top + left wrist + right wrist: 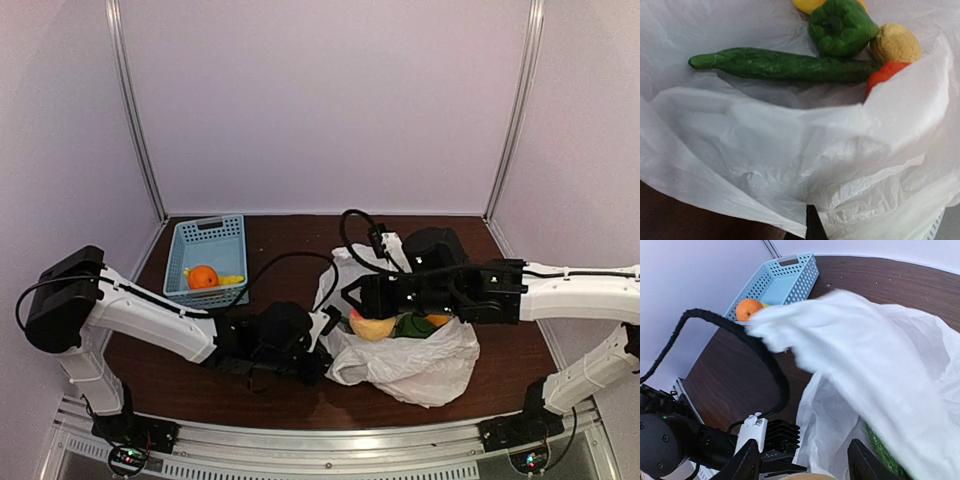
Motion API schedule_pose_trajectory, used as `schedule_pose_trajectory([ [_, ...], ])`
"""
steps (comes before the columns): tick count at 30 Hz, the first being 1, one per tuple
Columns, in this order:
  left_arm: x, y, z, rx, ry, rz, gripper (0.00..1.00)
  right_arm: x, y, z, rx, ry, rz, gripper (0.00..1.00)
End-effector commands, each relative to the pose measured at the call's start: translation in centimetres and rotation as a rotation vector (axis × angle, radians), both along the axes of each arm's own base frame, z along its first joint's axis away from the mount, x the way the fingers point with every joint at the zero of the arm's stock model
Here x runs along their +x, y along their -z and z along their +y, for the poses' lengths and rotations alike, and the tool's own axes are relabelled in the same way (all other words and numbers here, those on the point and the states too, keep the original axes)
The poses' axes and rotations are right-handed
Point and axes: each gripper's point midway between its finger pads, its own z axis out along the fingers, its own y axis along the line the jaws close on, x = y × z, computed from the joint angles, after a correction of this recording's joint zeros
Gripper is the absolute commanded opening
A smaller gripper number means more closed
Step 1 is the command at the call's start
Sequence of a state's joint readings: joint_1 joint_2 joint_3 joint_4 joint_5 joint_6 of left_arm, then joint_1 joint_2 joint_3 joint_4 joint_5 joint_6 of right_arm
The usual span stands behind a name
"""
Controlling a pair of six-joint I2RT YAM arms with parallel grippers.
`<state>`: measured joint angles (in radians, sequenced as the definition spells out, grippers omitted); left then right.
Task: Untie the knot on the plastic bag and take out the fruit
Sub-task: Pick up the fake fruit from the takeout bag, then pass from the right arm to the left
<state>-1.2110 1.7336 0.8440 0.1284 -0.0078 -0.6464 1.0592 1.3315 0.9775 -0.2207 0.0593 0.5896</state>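
The white plastic bag [425, 368] lies open on the table, and the knot is out of view. My left gripper [322, 335] is shut on the bag's near rim [790, 200], with only a black fingertip [813, 226] showing. Inside the bag lie a long green fruit [785, 65], a green pepper [840, 25], a tan-yellow one [895, 44] and an orange one [882, 75]. My right gripper [354, 298] hangs over the bag's mouth. Its fingers [748, 462] stand well apart around a yellow-orange fruit [372, 326], whose top peeks in at the frame's bottom edge [805, 476].
A blue basket [190, 240] stands at the back left and holds an orange fruit [203, 277] and a yellow piece. A black cable [767, 357] loops over the table between the basket and the bag. Frame posts stand at the back corners.
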Motion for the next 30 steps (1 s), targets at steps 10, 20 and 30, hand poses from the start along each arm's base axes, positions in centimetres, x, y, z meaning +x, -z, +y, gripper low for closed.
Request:
schedule_pose_trajectory([
  [10, 3.2, -11.1, 1.9, -0.278, -0.122, -0.11, 0.78, -0.7, -11.3, 2.4, 0.366, -0.089, -0.16, 0.55],
  [20, 0.5, -19.7, 6.5, -0.495, -0.003, -0.254, 0.97, 0.1, -15.2, 5.2, 0.469, -0.136, -0.228, 0.55],
  [30, -0.2, -28.1, 5.0, -0.789, 0.126, -0.274, 0.97, -0.6, -17.1, 6.9, 0.512, -0.202, -0.246, 0.55],
])
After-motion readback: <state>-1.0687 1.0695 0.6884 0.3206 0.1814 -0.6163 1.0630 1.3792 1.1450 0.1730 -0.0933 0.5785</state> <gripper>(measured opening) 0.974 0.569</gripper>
